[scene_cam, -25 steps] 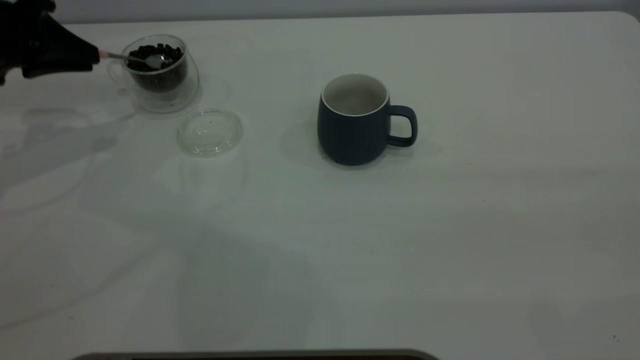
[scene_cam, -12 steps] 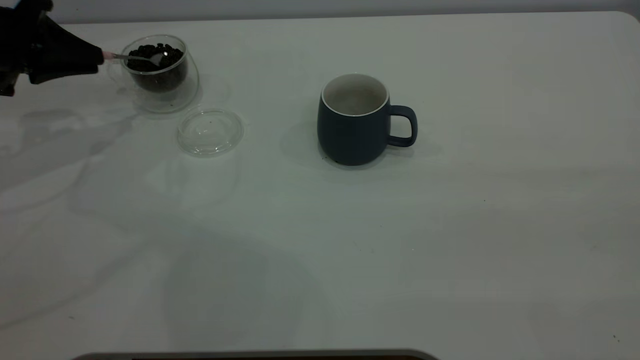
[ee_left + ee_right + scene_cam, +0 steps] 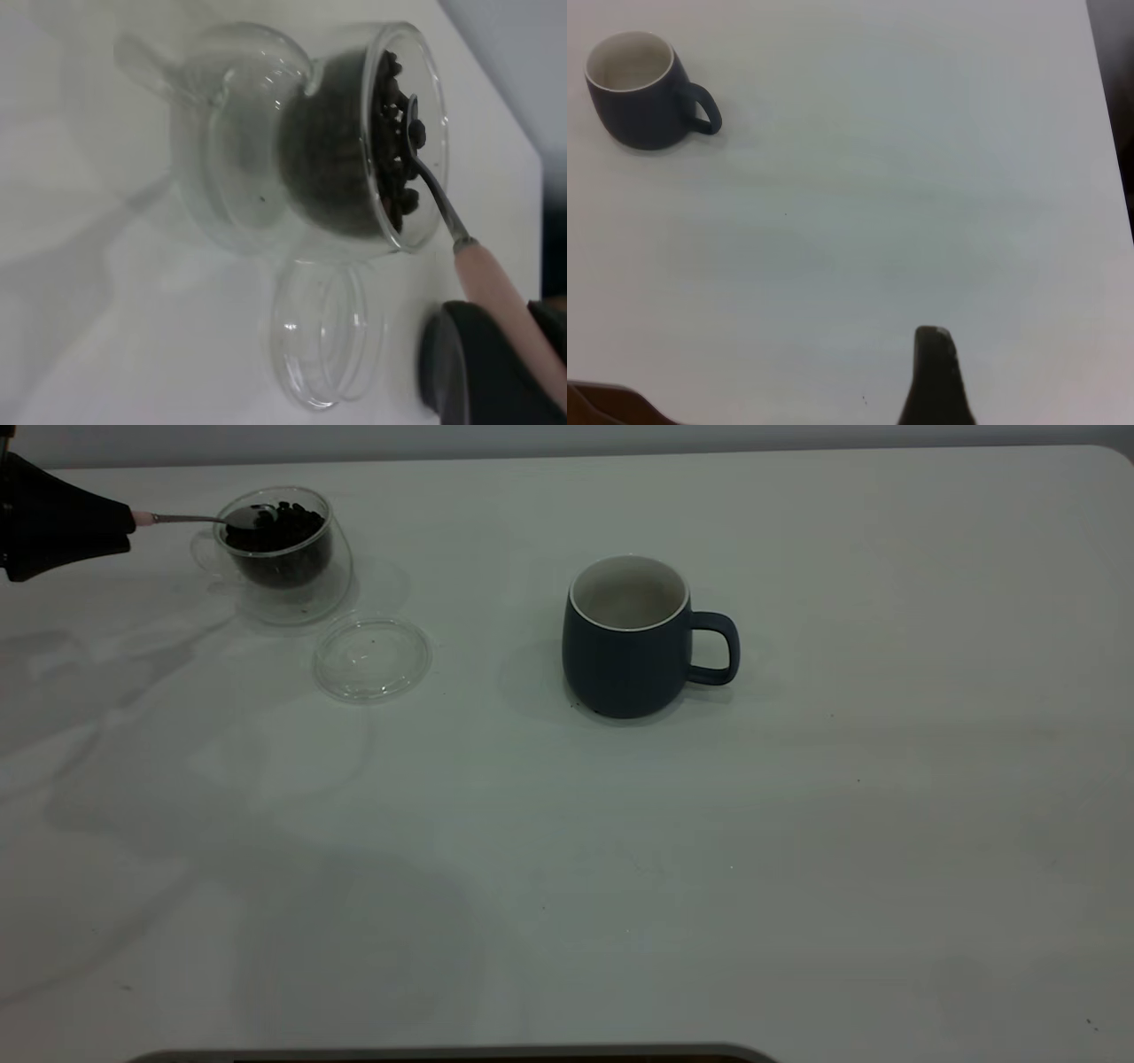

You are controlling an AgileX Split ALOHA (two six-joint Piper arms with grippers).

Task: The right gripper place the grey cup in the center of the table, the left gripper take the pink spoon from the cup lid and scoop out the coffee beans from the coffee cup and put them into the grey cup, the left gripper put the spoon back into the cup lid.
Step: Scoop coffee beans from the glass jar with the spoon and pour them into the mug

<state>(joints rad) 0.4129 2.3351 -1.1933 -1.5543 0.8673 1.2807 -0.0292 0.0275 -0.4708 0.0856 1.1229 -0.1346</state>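
Exterior view showed the worktop [image 3: 797,886] with the grey cup [image 3: 625,651] already standing near its centre, still empty inside. Far left, the coffee cup [image 3: 282,553] held the coffee beans [image 3: 279,530], the cup lid [image 3: 372,658] lay bare beside it, and the left hand [image 3: 124,518], clamped on the pink spoon [image 3: 190,517], had its bowl among the beans; carrying, tipping and returning the spoon remained. Whether the right hand [image 3: 935,376] was open could not be told.

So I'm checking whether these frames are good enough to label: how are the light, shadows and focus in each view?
Exterior view: dim, with broad soft shadows across the table, though the grey cup is crisp. Left wrist view: the coffee cup and cup lid are soft, and the pink spoon handle near the lens is blurred. Right wrist view: evenly lit, with only a dark blurred fingertip.
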